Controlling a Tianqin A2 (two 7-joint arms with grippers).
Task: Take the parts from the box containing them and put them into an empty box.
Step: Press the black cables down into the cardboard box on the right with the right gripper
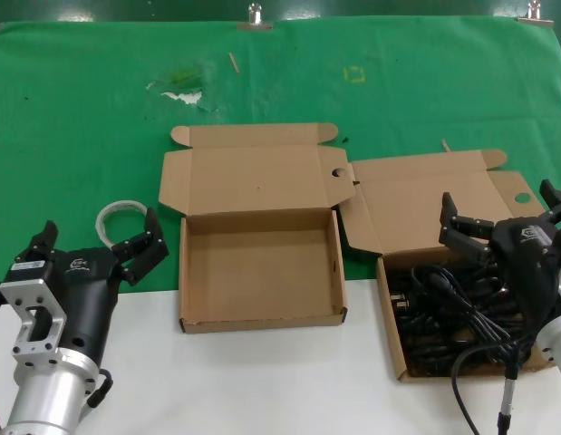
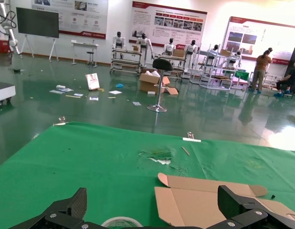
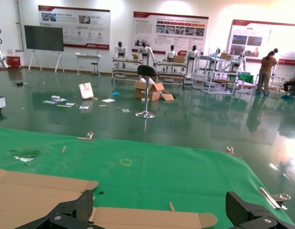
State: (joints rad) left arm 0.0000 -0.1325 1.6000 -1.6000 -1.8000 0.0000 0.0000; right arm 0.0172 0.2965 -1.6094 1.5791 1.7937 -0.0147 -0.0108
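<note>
1. The empty box sits at the table's centre; shallow brown cardboard, rectangular tray, its hinged lid laid flat toward twelve o'clock, with a tuck flap and a round-holed ear.
2. The full box, of the same cardboard, lies just beside it at three o'clock; inside is a tangle of glossy black cords.
3. The right claw, matte black with notched fingers, hovers over those cords; its fingers are spread and hold nothing.
4. The left claw waits at nine o'clock, fingers spread, near a clear tape ring.
5. Green cloth covers the far half; the near tabletop is smooth white.
</note>
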